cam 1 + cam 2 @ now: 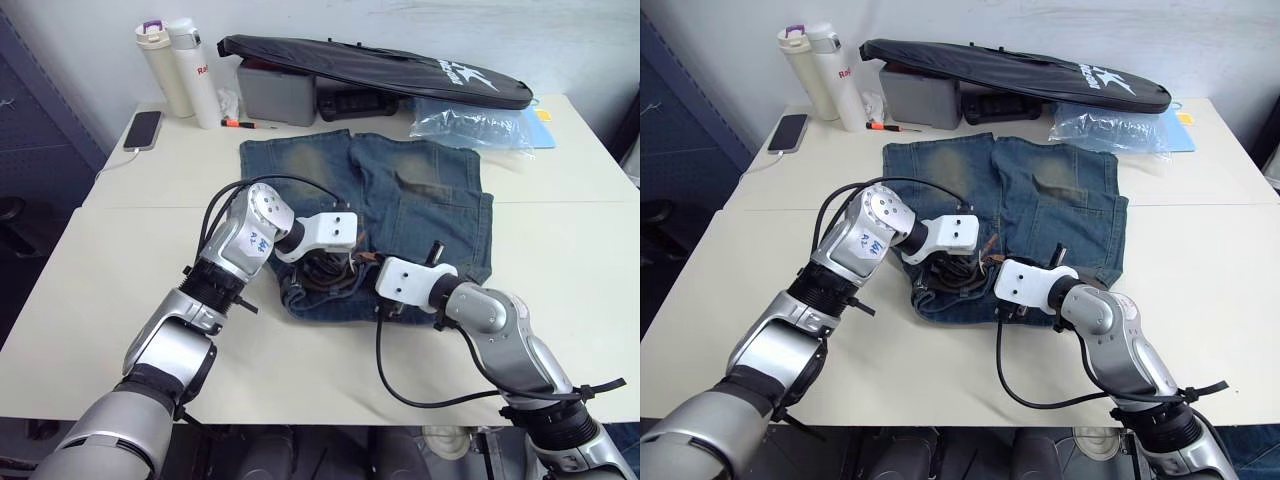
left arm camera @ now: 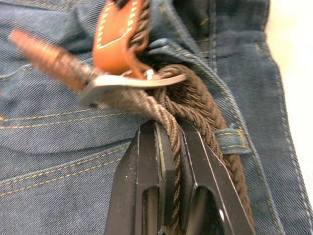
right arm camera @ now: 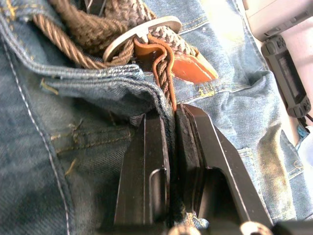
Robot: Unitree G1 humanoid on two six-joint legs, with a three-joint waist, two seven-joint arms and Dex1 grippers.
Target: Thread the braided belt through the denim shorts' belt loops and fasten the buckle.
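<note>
Closest to the lens, the left gripper [image 2: 168,161] has its two black fingers pinched down on the braided belt [image 2: 195,103], the cord running right between them. Just past the tips sits the silver buckle [image 2: 129,83] with its tan leather tab, lying on the denim. One of the belt loops [image 2: 232,142] shows beside the fingers, with the braid passing under it.

The right gripper [image 3: 171,127] is squeezed tight too, and what it has looks like the belt's leather-edged end together with a fold of waistband. I can't say exactly how much is belt and how much is fabric.

From the head view, the denim shorts [image 1: 420,190] lie flat in the middle of the table [image 1: 100,290], waistband toward the robot, and both grippers meet at the near edge where the belt is bunched up.

My read: the threading seems mostly done, at least at this loop; I can't check the others. The free end and buckle are together, but whether the prong is seated isn't visible. I'd guess fastening is what's left.
</note>
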